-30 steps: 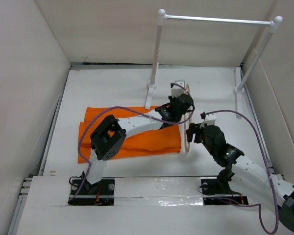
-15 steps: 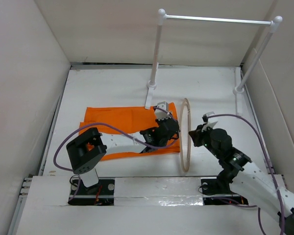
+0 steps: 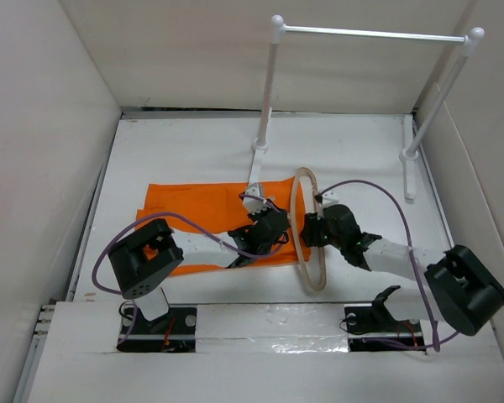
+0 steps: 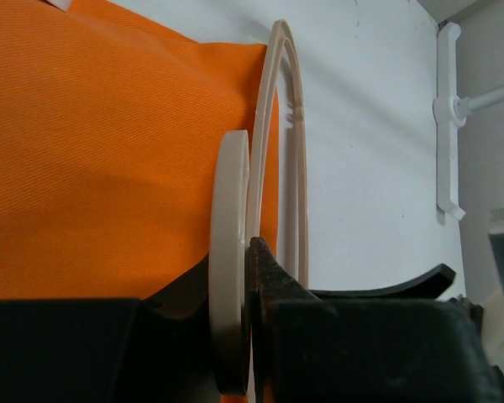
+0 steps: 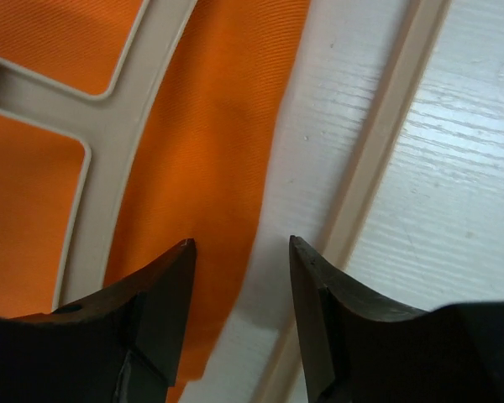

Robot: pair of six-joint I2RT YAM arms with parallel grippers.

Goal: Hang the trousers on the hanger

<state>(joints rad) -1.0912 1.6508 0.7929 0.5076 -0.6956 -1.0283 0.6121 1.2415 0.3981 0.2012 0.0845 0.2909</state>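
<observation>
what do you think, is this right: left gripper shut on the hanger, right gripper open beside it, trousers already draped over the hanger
Not quite. The trousers are not draped over the hanger; the top external view shows them lying flat on the table. The left gripper is shut on the hanger and the right gripper open beside it.

Each arm is made of smooth white tubes joined by big chunky black blocks. The left arm (image 3: 206, 243) is at the lower left of the top view, the right arm (image 3: 391, 252) is at the lower right, and each stands on a small black base (image 3: 160, 326) at the bottom edge. A thin purple cable (image 3: 181, 215) loops over each arm. Up close, the right gripper (image 5: 239, 252) has two black fingers (image 5: 160, 294) with pointed tips, and the left gripper (image 4: 233, 256) is black too.
</observation>
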